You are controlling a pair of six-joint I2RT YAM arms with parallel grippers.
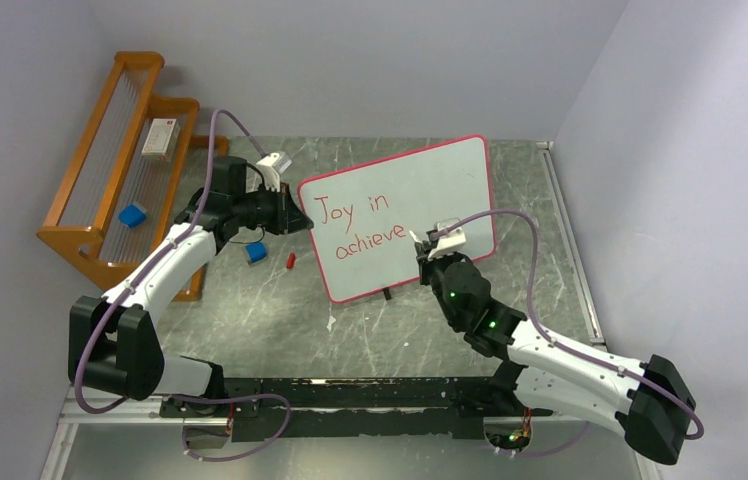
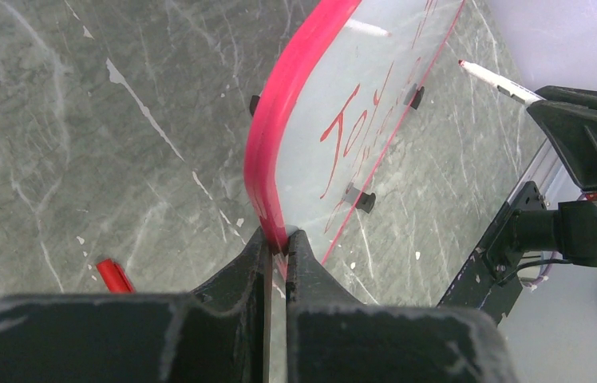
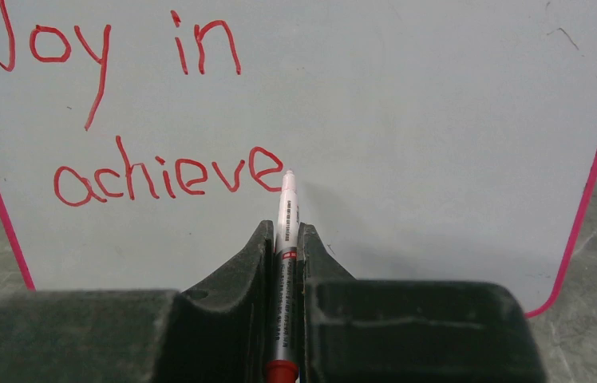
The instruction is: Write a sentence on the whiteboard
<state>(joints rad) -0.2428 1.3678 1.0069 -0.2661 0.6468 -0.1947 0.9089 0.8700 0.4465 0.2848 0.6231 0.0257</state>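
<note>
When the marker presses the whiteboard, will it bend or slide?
Probably stiff: the whiteboard looks flat though the left gripper pinches only its red edge. Its small feet could slide on the smooth table, so that grip likely steadies it.

Cut off by the top edge of the left wrist view: the far end of the whiteboard (image 2: pixel 343 104), red writing too foreshortened to read past "Joy". Half hidden behind the left jaws there: a small red thing (image 2: pixel 114 275) on the surface (image 2: pixel 80 159). Buried between the right jaws: most of the marker (image 3: pixel 286 215), barrel print too small to read. Unreadable from above: the label on the white box (image 1: pixel 158 138) in the orange rack (image 1: pixel 70 245).
</note>
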